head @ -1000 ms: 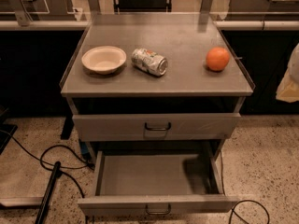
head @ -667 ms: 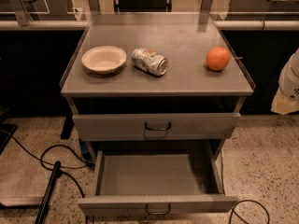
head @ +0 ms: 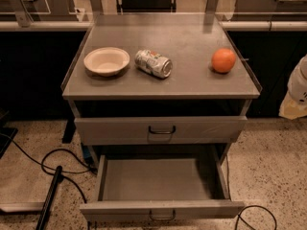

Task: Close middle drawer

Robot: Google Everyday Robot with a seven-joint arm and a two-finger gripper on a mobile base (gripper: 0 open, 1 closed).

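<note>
The middle drawer (head: 161,210) is pulled far out at the bottom of the grey cabinet. Its wide shallow tray (head: 156,178) is bare, and its low front panel has a small dark U-shaped handle (head: 161,217). Above it another grey drawer front (head: 120,130) with a dark handle stands nearly shut. My gripper (head: 296,96) shows only as a white and cream shape at the right edge of the camera view, level with the cabinet top and well right of the open drawer.
On the cabinet top (head: 192,75) are a white bowl (head: 106,61), a crushed can (head: 153,63) and an orange (head: 223,60). Black cables (head: 57,157) and a dark pole (head: 50,195) lie on the speckled floor at the left. A cable loop (head: 256,217) lies at the lower right.
The white shape of my gripper at the right edge has dropped slightly lower. The drawers and the things on top have not moved.
</note>
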